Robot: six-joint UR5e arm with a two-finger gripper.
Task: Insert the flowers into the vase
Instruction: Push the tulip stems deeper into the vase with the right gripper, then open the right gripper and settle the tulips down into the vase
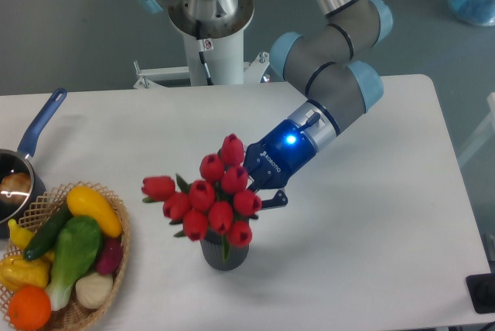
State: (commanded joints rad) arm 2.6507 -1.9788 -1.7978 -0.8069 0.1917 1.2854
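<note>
Nine-odd flowers [210, 198] fill vase [224, 254]

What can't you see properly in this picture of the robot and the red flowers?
- The vase: its mouth and top are hidden behind the flowers, so how deep the stems sit is unclear.
- The gripper: the tulip heads cover its fingertips, so its grip cannot be judged.
- The pot and the basket: both are cut off by the picture's left edge.
</note>
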